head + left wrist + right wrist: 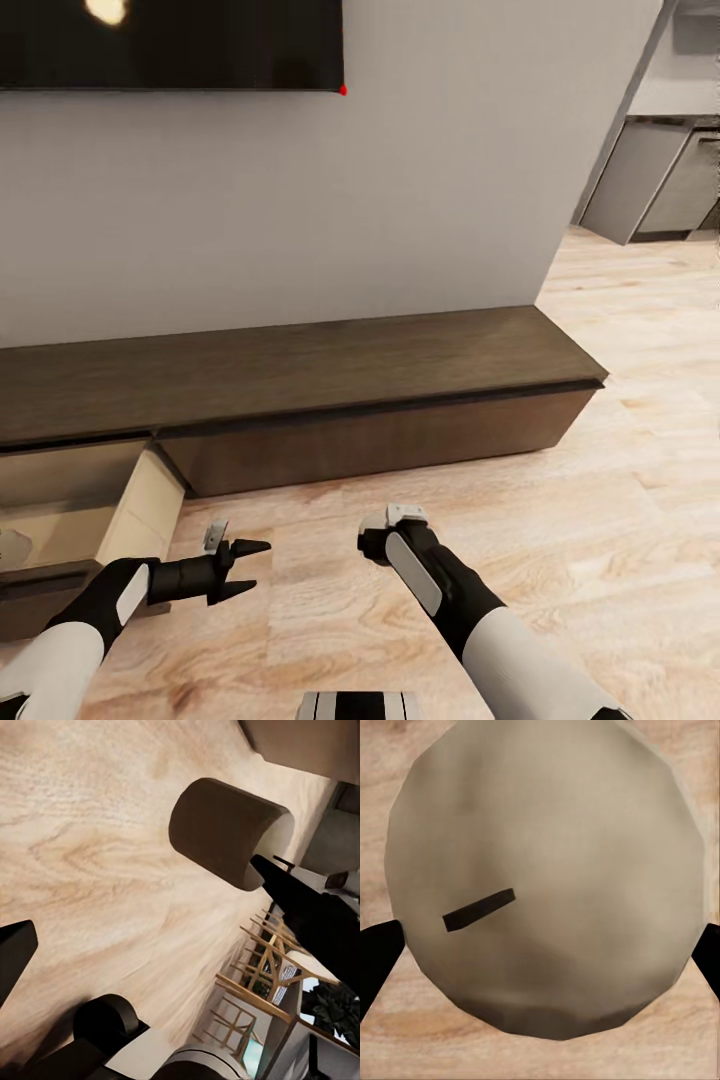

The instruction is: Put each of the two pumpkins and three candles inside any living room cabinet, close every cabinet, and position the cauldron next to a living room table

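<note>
One tan-grey candle (547,870) with a short dark wick is held up off the wood floor, seen from straight above in the right wrist view. My right gripper (378,540) points down and grips it, a fingertip (376,960) on either side. The left wrist view shows the same candle (217,825) from the side, with a dark right finger (300,904) at its top rim. My left gripper (250,568) is open and holds nothing, low over the floor just left of the right one. The dark-brown cabinet (380,440) runs along the wall, its left drawer (140,500) pulled out. The pumpkins, cauldron and table are out of view.
A black screen (170,40) hangs on the grey wall above the cabinet. Grey kitchen units (650,180) stand at the far right beyond the wall's end. Wooden chairs (255,967) appear in the left wrist view. Open floor lies to the right.
</note>
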`<state>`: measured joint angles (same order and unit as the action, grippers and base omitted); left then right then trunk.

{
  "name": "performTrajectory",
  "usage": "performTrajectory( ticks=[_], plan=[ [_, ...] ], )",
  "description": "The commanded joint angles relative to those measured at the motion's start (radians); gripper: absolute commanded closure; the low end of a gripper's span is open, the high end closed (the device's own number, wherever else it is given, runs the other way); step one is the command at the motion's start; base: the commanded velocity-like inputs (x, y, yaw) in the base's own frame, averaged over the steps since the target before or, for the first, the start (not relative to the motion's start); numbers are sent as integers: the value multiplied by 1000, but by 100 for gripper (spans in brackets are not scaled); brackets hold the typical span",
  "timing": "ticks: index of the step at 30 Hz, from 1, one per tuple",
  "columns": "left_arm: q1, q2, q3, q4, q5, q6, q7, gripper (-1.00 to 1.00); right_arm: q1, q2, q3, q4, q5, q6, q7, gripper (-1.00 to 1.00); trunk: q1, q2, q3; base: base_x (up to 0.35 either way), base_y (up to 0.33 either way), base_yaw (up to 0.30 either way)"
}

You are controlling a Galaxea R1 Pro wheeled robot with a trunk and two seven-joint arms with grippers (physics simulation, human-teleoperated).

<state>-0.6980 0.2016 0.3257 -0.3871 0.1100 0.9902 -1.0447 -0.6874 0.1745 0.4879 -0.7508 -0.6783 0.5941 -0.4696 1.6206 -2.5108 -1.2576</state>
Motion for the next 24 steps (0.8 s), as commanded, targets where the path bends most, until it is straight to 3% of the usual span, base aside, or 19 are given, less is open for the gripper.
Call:
performTrajectory(
  ticks=[1, 24],
  plan=[
    [0, 0, 0, 0, 0, 0, 0, -100, 0, 0, 0, -2, -3, 1, 1, 100, 0, 0, 4, -30, 0, 0],
    [0, 1, 1, 0, 0, 1, 0, -100, 0, 0, -3, -11, -7, 20, -3, 100, -11, 6, 93, -2, 0, 0]
  ],
)
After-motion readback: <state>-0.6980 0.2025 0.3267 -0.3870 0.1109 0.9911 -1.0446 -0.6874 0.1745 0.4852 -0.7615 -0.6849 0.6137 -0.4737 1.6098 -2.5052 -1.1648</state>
